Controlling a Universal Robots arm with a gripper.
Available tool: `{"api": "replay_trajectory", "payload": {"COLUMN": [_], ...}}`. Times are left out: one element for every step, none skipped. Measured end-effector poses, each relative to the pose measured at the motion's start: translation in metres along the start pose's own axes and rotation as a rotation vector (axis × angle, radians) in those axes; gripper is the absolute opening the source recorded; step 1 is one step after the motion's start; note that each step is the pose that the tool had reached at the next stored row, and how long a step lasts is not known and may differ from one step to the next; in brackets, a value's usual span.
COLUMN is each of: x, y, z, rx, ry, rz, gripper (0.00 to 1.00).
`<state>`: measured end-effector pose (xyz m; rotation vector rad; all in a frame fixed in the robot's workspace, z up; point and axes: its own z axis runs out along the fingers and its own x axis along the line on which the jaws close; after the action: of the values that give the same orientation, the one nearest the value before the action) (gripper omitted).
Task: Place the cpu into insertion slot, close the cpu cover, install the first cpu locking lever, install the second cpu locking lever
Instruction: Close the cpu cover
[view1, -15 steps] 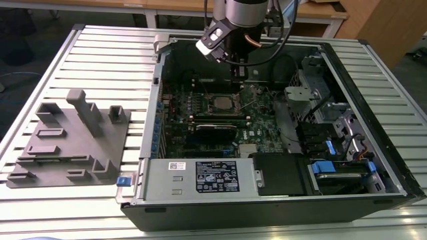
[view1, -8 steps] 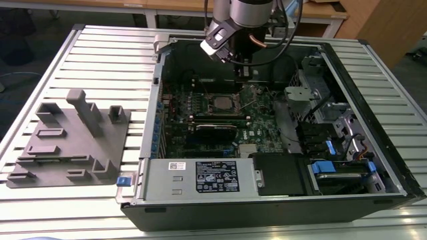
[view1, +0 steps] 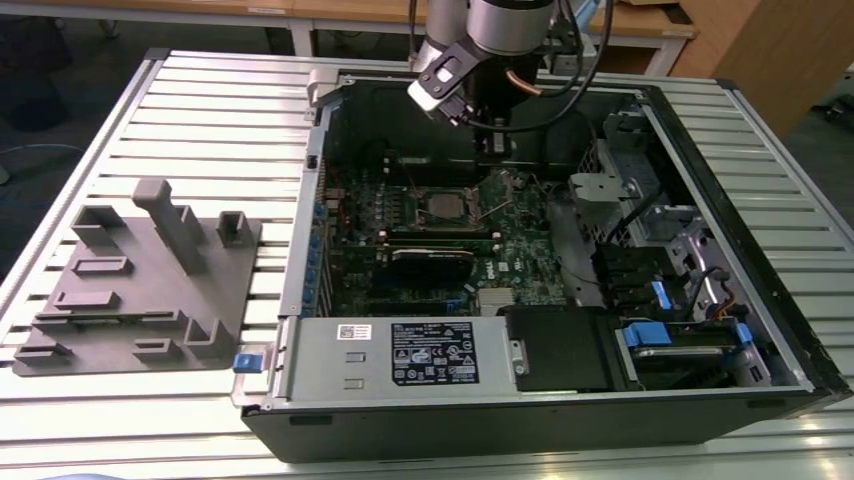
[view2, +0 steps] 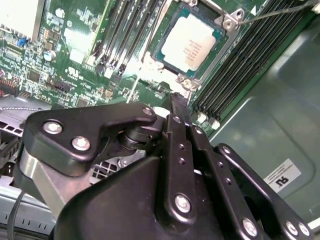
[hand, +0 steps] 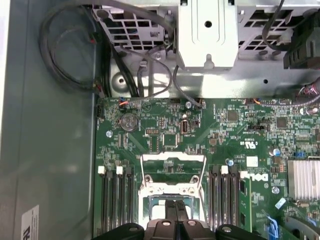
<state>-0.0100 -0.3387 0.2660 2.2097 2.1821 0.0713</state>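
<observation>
Gripper (view1: 493, 140), exterior view: hung just beside the insertion slot (view1: 418, 210). Second wrist view: fingertips (view2: 175, 107) pinched together near the insertion slot, cpu (view2: 190, 42) seated inside. First wrist view: cpu cover (hand: 172, 165) tipped up, raised off the insertion slot.

The open black computer case (view1: 534, 430) is seen whole from high up in the exterior view; its green motherboard (hand: 165, 130), shared by all, is viewed closely in both wrist views
</observation>
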Motion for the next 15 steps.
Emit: {"api": "replay_trajectory", "payload": {"x": [0.0, 0.0, 0.0001, 0.0001, 0.0001, 0.0001, 0.0001, 0.0001, 0.0001, 0.0001, 0.0001, 0.0001, 0.0001, 0.0001, 0.0001], "y": [0.0014, 0.003, 0.0046, 0.0061, 0.0074, 0.0079, 0.008, 0.008, 0.008, 0.008, 0.0081, 0.0083, 0.009, 0.0099, 0.011], "z": [0.0001, 0.0002, 0.0003, 0.0004, 0.0004, 0.0005, 0.0005, 0.0005, 0.0005, 0.0005, 0.0005, 0.0005, 0.0005, 0.0006, 0.0007], "rx": [0.0, -0.0001, -0.0001, 0.0, -0.0001, 0.0, 0.0, 0.0, 0.0, 0.0, 0.0, 0.0, 0.0, 0.0, 0.0], "ry": [0.0, 0.0, 0.0, 0.0, 0.0, 0.0, 0.0, 0.0, 0.0, 0.0, 0.0, 0.0, 0.0, 0.0001, 0.0001], "rz": [0.0, 0.0, 0.0, 0.0, 0.0, 0.0, 0.0, 0.0, 0.0, 0.0, 0.0, 0.0, 0.0, 0.0, 0.0], "gripper": [0.11, 0.11, 0.11, 0.11, 0.11, 0.11, 0.11, 0.11, 0.11, 0.11, 0.11, 0.11, 0.11, 0.11, 0.11]}}
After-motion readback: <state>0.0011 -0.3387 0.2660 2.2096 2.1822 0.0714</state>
